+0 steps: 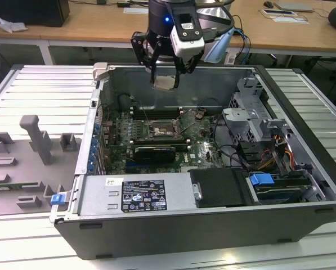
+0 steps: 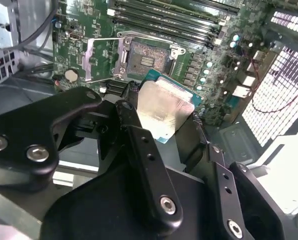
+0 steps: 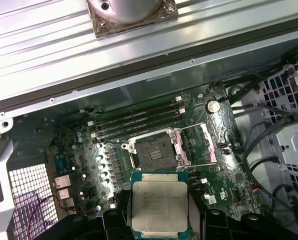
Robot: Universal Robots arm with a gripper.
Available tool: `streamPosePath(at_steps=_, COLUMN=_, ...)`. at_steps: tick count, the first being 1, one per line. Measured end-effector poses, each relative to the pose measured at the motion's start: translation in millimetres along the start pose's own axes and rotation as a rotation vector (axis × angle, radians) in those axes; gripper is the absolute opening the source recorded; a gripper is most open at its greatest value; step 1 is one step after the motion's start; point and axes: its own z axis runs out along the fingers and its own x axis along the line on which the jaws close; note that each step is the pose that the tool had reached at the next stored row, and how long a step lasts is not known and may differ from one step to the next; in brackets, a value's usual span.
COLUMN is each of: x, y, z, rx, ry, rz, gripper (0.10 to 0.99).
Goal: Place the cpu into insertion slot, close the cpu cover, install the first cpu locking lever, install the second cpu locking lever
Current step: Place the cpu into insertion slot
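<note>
In the exterior view, my black two-fingered gripper (image 1: 166, 75) hangs over the open black computer case (image 1: 303, 185), which lies on its side on the ribbed metal table (image 1: 44, 90). The gripper is pinching the small flat square cpu with the pale silver-beige top (image 1: 165, 84) by two opposite edges. The chip sits high, about level with the case's far wall. The square dark insertion slot with its silver rim (image 1: 159, 131) is on the green motherboard (image 1: 204, 153), well below the chip and a little toward the camera, just beyond the black expansion card (image 1: 154, 151).

In the second wrist view, the fingers (image 2: 130, 116) are pressed against the sides of the cpu (image 2: 163, 110), metal top facing the camera. The insertion slot (image 2: 148, 61) shows bare contacts and nothing in it. The square silver cpu cover (image 2: 91, 59) is swung open beside it, away from the long black memory slots (image 2: 178, 20).

In the first wrist view, the cpu (image 3: 158, 202) is in the foreground and the insertion slot (image 3: 153, 152) lies straight past its far edge. The chip's edges run at a slight angle to the socket's, so I judge the two not yet squared up and apart in height. The cpu cover (image 3: 209, 147) stands open on the side away from the grey fan grille (image 3: 31, 192). The chip is in the air and the slot is not yet filled
</note>
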Motion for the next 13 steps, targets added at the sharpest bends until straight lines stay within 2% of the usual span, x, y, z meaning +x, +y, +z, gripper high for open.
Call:
streamPosePath(at_steps=2, x=0.0, y=0.0, z=0.0, rx=-0.001, ry=-0.0036, rz=0.039, gripper=0.541)
streamPosePath(at_steps=13, x=0.0, y=0.0, z=0.1, rx=-0.003, ry=-0.0144, rz=0.161, gripper=0.541)
